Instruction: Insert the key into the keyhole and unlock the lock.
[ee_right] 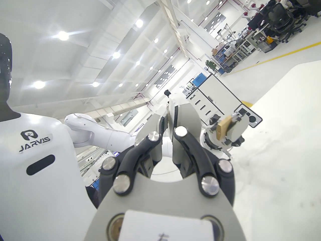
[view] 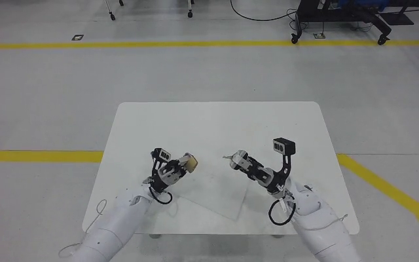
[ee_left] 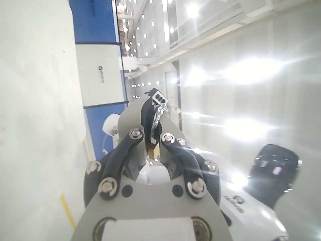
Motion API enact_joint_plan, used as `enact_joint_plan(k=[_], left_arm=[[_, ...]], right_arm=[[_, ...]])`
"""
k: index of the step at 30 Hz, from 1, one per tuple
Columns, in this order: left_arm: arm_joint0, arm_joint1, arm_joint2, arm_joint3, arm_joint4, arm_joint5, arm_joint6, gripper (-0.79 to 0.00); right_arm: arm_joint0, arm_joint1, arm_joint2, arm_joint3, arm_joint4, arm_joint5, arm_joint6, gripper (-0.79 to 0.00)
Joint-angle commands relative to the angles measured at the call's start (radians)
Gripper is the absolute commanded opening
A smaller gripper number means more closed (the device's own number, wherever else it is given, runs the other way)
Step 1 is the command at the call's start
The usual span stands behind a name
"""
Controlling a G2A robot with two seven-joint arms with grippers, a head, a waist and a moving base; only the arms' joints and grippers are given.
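Note:
My left gripper (view: pixel 181 166) is shut on a brass padlock (view: pixel 190 162), held above the white table (view: pixel 216 121) left of centre. In the left wrist view the lock's brass body (ee_left: pixel 152 153) and silver shackle (ee_left: pixel 158 116) sit between that gripper's fingers (ee_left: pixel 130 116). My right gripper (view: pixel 237 159) hovers right of centre, shut on a small silver key (view: pixel 228 157) that points toward the lock. A short gap separates key and lock. The right wrist view shows the key (ee_right: pixel 167 112) as a thin blade pinched between the fingers (ee_right: pixel 186 116), with the lock (ee_right: pixel 222 128) beyond it.
A pale translucent mat (view: pixel 219 195) lies on the table below both grippers, near the front edge. Bare tabletop stretches behind the grippers to the far edge. Yellow floor lines (view: pixel 196 44) run past the table.

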Motion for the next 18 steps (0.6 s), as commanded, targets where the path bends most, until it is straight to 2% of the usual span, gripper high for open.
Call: enact_joint_plan(k=[1, 8, 10, 12, 18], left_arm=[[0.002, 0.000, 0.001, -0.004, 0.090, -0.039, 0.045, -0.785], [0.009, 0.000, 0.001, -0.012, 0.091, -0.025, 0.057, -0.785], [0.035, -0.001, -0.012, -0.070, 0.028, 0.085, 0.055, -0.785], [0.048, 0.002, -0.032, -0.091, -0.031, 0.189, 0.031, -0.785], [0.026, 0.012, -0.071, -0.145, -0.031, 0.423, 0.100, -0.785]], right_arm=[[0.000, 0.000, -0.004, 0.000, 0.010, 0.002, 0.006, -0.785], [0.000, 0.000, -0.004, 0.000, 0.010, 0.002, 0.006, -0.785], [0.000, 0.000, -0.003, -0.001, 0.005, 0.007, 0.003, -0.785], [-0.006, 0.000, 0.008, -0.026, -0.077, 0.022, -0.025, -0.785], [-0.062, -0.007, 0.030, -0.125, -0.357, 0.035, -0.173, -0.785]])
